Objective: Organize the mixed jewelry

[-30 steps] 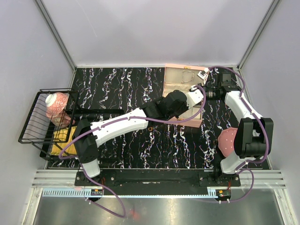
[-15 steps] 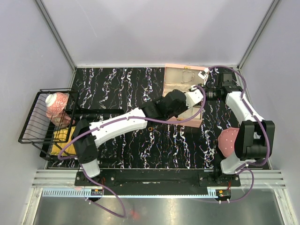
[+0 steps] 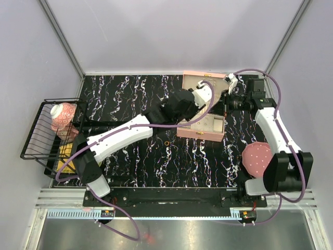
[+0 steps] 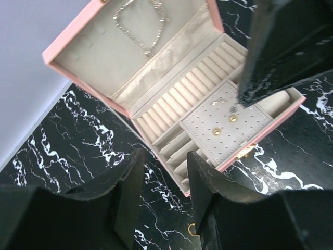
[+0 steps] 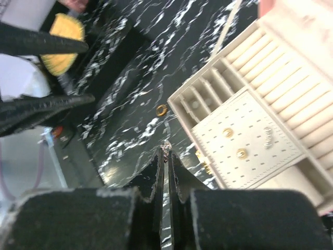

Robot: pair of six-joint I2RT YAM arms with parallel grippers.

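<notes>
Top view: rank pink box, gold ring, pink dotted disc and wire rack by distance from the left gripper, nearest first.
1. pink box: right under the left gripper, far right.
2. gold ring: loose, off the box's near left corner.
3. pink dotted disc: near right.
4. wire rack: far left edge.

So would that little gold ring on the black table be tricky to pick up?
Likely, yes. The ring is tiny and lies flat on the table, so it may skid if nudged. Round, it could roll if tipped upright.
</notes>
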